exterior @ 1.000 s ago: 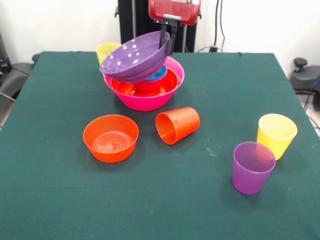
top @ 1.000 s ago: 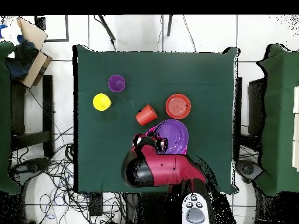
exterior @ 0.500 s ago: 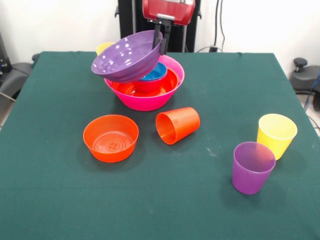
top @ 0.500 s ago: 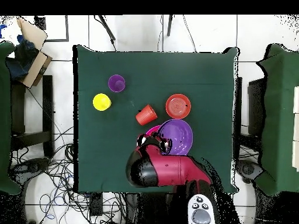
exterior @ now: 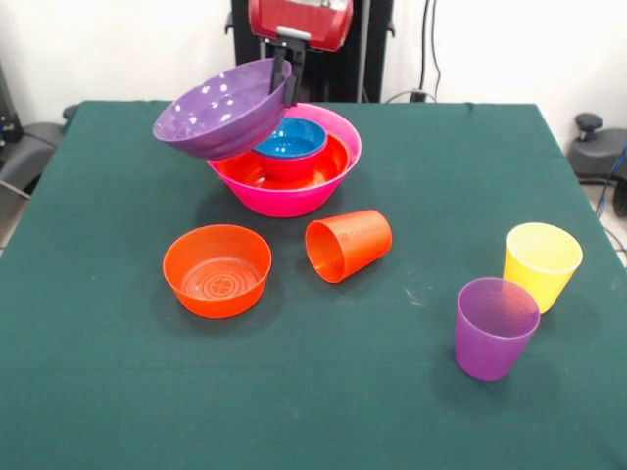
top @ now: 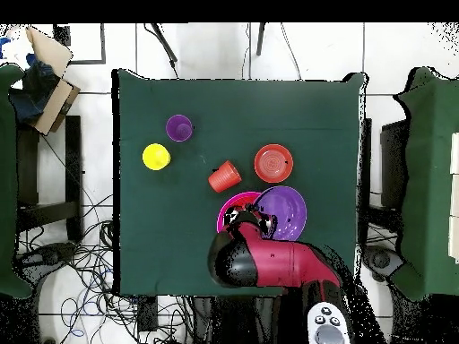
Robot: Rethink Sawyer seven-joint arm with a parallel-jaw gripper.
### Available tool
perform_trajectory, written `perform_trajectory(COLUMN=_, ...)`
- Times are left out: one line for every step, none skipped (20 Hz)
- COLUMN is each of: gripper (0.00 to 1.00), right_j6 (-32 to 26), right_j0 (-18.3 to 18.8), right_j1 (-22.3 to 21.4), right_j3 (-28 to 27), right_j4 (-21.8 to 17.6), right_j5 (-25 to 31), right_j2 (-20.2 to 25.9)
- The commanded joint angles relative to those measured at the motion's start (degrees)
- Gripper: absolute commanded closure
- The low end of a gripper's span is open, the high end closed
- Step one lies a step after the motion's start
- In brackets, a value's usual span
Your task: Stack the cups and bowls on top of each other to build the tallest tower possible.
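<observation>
My gripper is shut on the rim of the wide purple bowl, which hangs tilted in the air, left of and partly over the tower. The tower is the big pink bowl holding a wide orange bowl and a small blue bowl. A small orange bowl stands upright in front of it. Beside that an orange cup lies on its side. A yellow cup and a purple cup stand at the right. From overhead, the purple bowl juts past the pink bowl.
The table is covered with a dark green cloth. Beside it in the overhead view stand a cardboard box and cloth-covered side tables. Cables lie on the floor near the robot's base.
The gripper has carried the purple bowl leftward in the front view, off the pink bowl. The blue bowl now shows fully, and the yellow cup behind is covered.
</observation>
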State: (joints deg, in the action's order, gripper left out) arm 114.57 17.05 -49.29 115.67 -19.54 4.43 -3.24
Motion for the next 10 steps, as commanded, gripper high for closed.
perform_trajectory(gripper=1.0, right_j6=4.99, right_j0=-1.9, right_j1=0.43, right_j3=1.5, right_j4=-0.15, right_j5=3.29, right_j2=1.53)
perform_trajectory(gripper=1.0, right_j6=5.47, right_j0=-2.58, right_j1=0.38, right_j3=1.72, right_j4=0.08, right_j5=3.23, right_j2=1.14)
perform_trajectory(gripper=1.0, right_j6=5.77, right_j0=-3.2, right_j1=-0.29, right_j3=2.14, right_j4=0.45, right_j5=3.78, right_j2=0.88)
perform_trajectory(gripper=1.0, right_j6=6.22, right_j0=-4.29, right_j1=-1.24, right_j3=2.62, right_j4=0.87, right_j5=4.52, right_j2=0.18)
perform_trajectory(gripper=1.0, right_j6=6.81, right_j0=-5.32, right_j1=-1.91, right_j3=3.28, right_j4=1.22, right_j5=4.73, right_j2=-0.42)
perform_trajectory(gripper=1.0, right_j6=7.31, right_j0=-6.08, right_j1=-2.54, right_j3=3.85, right_j4=1.74, right_j5=5.21, right_j2=-0.66)
perform_trajectory(gripper=1.0, right_j6=7.68, right_j0=-6.9, right_j1=-2.89, right_j3=3.94, right_j4=2.19, right_j5=5.72, right_j2=-0.97)
perform_trajectory(gripper=1.0, right_j6=8.09, right_j0=-7.77, right_j1=-3.23, right_j3=4.08, right_j4=2.68, right_j5=6.22, right_j2=-1.34)
perform_trajectory(gripper=1.0, right_j6=8.55, right_j0=-8.88, right_j1=-3.43, right_j3=4.16, right_j4=3.09, right_j5=6.43, right_j2=-2.0)
perform_trajectory(gripper=1.0, right_j6=8.9, right_j0=-9.81, right_j1=-3.47, right_j3=4.12, right_j4=3.56, right_j5=6.58, right_j2=-2.6)
